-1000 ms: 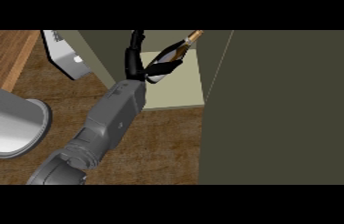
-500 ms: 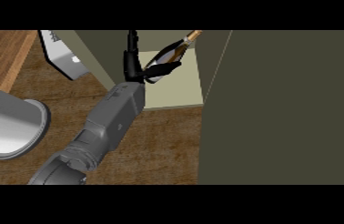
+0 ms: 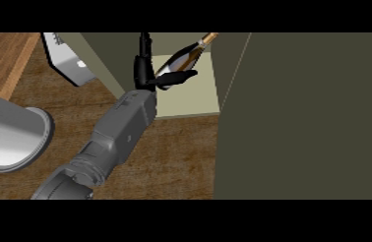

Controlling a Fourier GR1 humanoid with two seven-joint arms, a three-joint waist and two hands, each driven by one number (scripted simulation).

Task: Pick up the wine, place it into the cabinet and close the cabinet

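Left black hand (image 3: pixel 147 77) inside the pale open cabinet (image 3: pixel 196 104), fingers straight, gripping nothing.
Dark glass wine bottle (image 3: pixel 180 63), tilted within the cabinet, touches the spread thumb.

Tabletop (image 3: pixel 174 157): brown wood grain, matt. Wine bottle (image 3: pixel 180 63): dark glossy glass, highlights noted, gold foil seen at the neck. Cabinet door (image 3: pixel 305 113): olive, smooth, matt. Hand (image 3: pixel 163 80): black, matt. Forearm (image 3: pixel 123 130): grey, dull sheen. Round vessel (image 3: pixel 18 137): polished grey metal.
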